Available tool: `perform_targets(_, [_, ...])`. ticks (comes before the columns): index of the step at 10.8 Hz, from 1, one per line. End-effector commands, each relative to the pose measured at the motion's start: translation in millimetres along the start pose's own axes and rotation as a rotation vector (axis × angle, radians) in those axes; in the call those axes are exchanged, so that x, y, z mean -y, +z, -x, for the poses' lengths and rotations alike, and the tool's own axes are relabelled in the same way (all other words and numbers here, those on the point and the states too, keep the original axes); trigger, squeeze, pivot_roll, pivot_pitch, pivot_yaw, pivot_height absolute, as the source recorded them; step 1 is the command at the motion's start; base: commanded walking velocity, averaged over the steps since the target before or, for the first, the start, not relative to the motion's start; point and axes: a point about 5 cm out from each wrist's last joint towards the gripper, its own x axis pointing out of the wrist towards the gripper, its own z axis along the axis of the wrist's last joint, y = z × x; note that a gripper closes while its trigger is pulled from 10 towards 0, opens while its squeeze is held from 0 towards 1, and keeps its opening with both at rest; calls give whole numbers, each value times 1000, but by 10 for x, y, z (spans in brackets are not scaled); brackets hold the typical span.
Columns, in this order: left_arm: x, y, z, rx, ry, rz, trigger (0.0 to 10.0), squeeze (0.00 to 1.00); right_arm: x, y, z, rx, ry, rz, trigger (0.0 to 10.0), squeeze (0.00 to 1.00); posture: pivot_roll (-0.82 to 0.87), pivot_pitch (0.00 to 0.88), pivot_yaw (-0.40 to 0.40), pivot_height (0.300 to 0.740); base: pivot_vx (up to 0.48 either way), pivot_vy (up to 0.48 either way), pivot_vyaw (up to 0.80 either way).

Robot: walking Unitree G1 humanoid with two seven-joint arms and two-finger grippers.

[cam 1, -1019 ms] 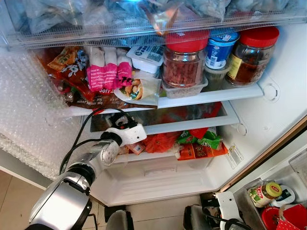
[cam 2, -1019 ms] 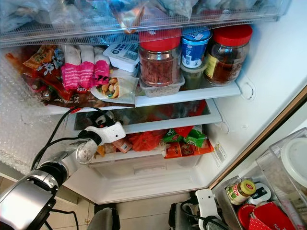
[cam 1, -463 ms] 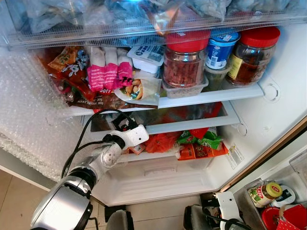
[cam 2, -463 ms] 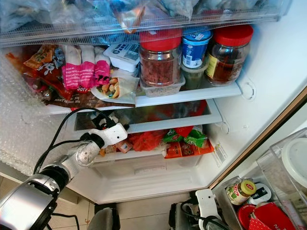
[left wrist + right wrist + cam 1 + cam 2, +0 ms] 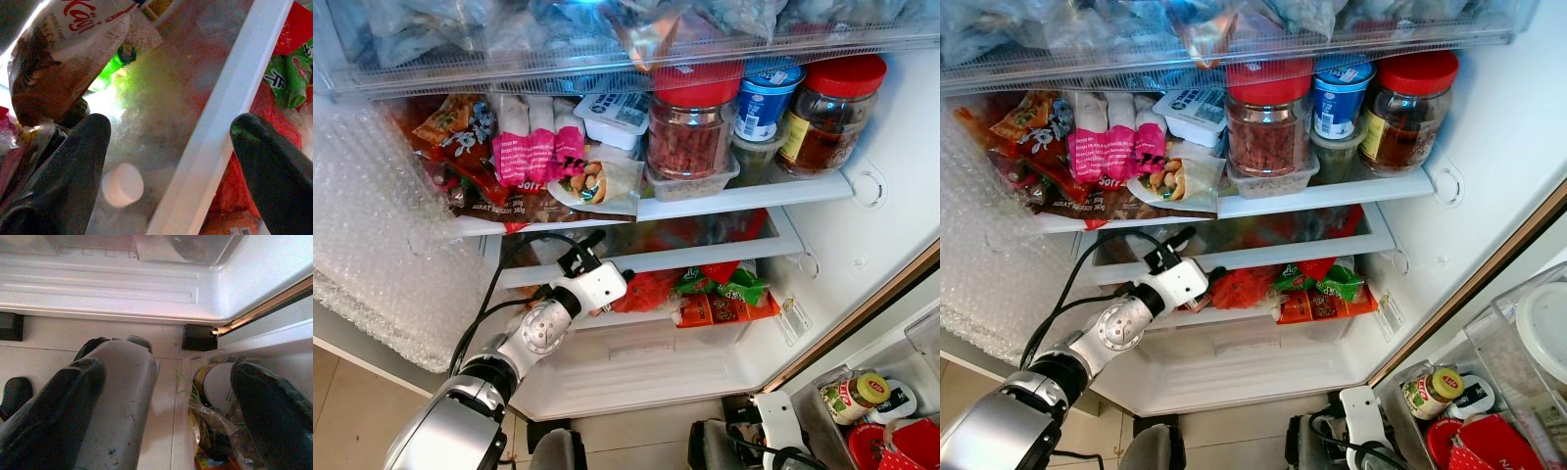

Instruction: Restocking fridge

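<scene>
**Open fridge, left arm at the lower shelf**

The fridge (image 5: 1489, 147) stands open. On its middle shelf (image 5: 1322, 199) sit a red-lidded jar (image 5: 1266, 122) on a clear tub, a blue-and-white yoghurt pot (image 5: 1338, 96) and a second red-lidded jar (image 5: 1408, 106) at the right. To their left lie pink packets (image 5: 1114, 147), a white tub (image 5: 1191, 110) and a brown packet (image 5: 1175, 178). Bubble wrap (image 5: 989, 264) covers the left side. The left gripper (image 5: 1178, 257) reaches in at the front edge of the shelf below, its cable looping behind. In the drawer beside it lie a red bag (image 5: 1242, 287) and green and orange packets (image 5: 1327, 292). At the lower right, a door bin (image 5: 1489, 348) holds a small jar (image 5: 1428, 389).
</scene>
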Motion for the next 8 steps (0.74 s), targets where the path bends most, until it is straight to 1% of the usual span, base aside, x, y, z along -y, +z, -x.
perform_targets(1, [-6,-13,24,3,1,15,10000,0,-45,-451,102,-189,7,-10,10000,0,-11,151,43,621,0,0,0])
perform_targets(4, [-15,-11,31,9,-8,31,10000,0,-45,-451,102,-189,7,-10,10000,0,-11,151,43,621,0,0,0])
perform_targets(5, [45,-3,121,37,37,125,10000,0,-44,-447,100,-189,8,-5,10000,0,-2,134,42,621,0,0,0])
perform_targets(6, [153,-41,469,34,202,409,10000,0,-35,-446,102,-192,11,11,10000,0,5,119,36,621,0,0,0])
perform_targets(7, [169,-67,569,8,260,462,10000,0,-30,-452,105,-194,11,15,10000,0,5,112,32,621,0,0,0])
perform_targets(8, [190,-81,636,-10,293,491,10000,0,-24,-457,108,-196,11,16,10000,0,9,105,27,621,0,0,0])
